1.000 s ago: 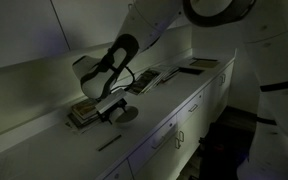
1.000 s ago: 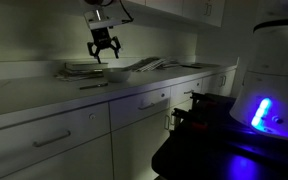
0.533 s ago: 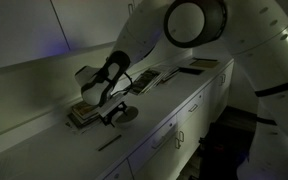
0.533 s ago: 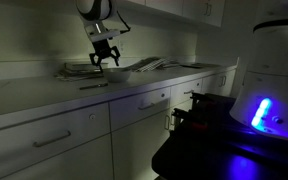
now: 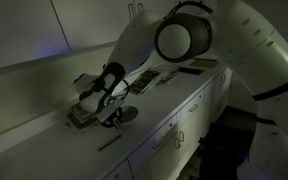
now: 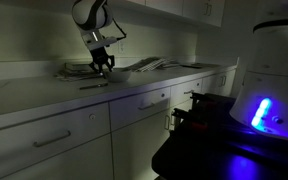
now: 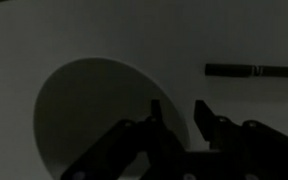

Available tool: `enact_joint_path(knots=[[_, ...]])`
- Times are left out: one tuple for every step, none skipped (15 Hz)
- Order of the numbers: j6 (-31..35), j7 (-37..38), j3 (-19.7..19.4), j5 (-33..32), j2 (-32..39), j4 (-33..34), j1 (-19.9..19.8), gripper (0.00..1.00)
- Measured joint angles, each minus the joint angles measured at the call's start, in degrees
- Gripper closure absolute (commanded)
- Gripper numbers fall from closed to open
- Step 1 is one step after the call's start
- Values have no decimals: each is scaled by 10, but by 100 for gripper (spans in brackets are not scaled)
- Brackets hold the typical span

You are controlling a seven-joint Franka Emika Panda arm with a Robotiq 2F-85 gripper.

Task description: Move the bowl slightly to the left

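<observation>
The bowl (image 7: 89, 120) is a pale round dish on the dim counter, filling the lower left of the wrist view. My gripper (image 7: 178, 118) stands low over its right rim, one finger (image 7: 154, 118) inside the bowl and the other outside, with a gap still showing between them. In both exterior views the gripper (image 5: 112, 112) (image 6: 104, 66) reaches down onto the bowl (image 5: 126, 115) (image 6: 117, 72) on the countertop. Contact with the rim is too dark to judge.
A dark thin stick (image 7: 254, 70) (image 5: 109, 143) lies on the counter near the bowl. A stack of flat items (image 5: 81, 116) sits just beside the bowl, and more flat objects (image 5: 199, 65) lie further along. The counter's front edge (image 6: 134, 95) runs above cabinet drawers.
The arm has come down from above the counter onto the bowl. The fingers have drawn closer together around the rim.
</observation>
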Motion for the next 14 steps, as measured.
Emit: enact_joint_path(knots=[[0,-3,-2,0,2,2,0,94],[0,-5,-4,0,3,4,1,100],[0,-6,-6,0,3,6,1,100],[0,-7,-6,0,3,7,1,100],[0,-11,-7,0,3,9,1,100],[0,-12,-7,0,3,10,1,99],[0,-13,-7,0,3,13,2,99],[0,-14,-7,0,2,16,4,99],[0,-14,-5,1,2,22,8,99],[0,-14,-4,4,2,28,12,99],[0,-14,-1,8,2,37,17,99],[0,-14,2,14,2,48,22,99],[0,-14,4,20,3,60,28,99],[0,-14,5,25,4,72,34,99]])
